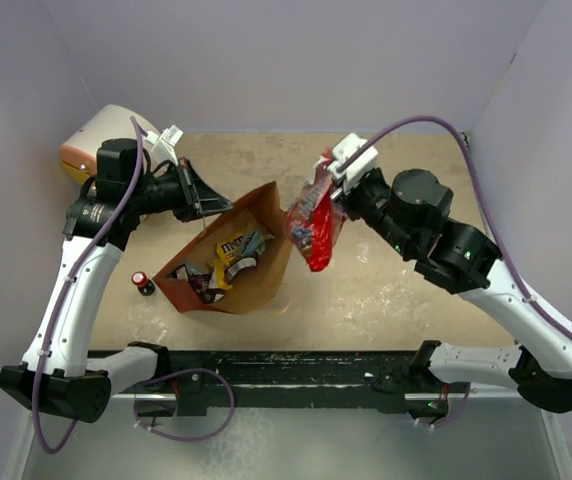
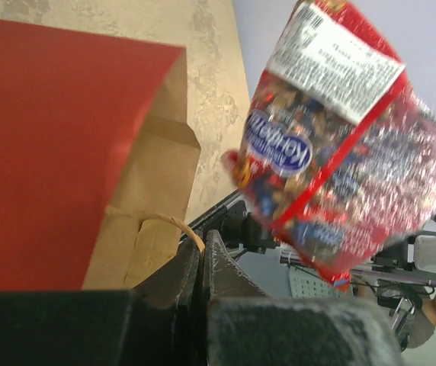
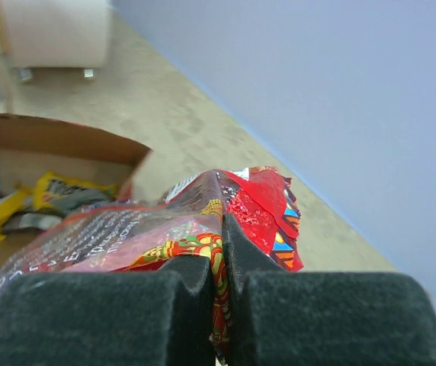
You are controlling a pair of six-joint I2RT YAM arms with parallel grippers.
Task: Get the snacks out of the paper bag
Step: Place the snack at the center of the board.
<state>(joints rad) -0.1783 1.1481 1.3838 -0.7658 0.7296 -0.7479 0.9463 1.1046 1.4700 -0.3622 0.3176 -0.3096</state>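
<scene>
Holding red-and-clear bag (image 1: 316, 228) tight in R pincer (image 3: 222, 259), aloft mid-counter beside paper bag (image 1: 266, 265); blue oval logo (image 2: 279, 145) unreadable. Pinching paper bag string handle w/ L pincer (image 2: 201, 259), shut. Yellow M&M's pkt (image 1: 234, 246) inside.

Seen from above, the yellow packet inside the paper bag (image 1: 256, 285) reads M&M's. The little dark red-topped thing (image 1: 143, 283) beside it on the tabletop (image 1: 386, 290) cannot be identified. The left arm (image 1: 66, 290) covers part of the white drum (image 1: 101, 140).

From the left wrist, the paper bag runs off the left edge. The red-and-clear bag (image 2: 332, 152) blurs toward its right side and is cropped at the top. The string handle (image 2: 184, 225) disappears into the seam of the left end effector (image 2: 201, 248).

From the right wrist, the right end effector (image 3: 222, 244) hides the big bag's pinched edge. The drum and packets are out of focus.
</scene>
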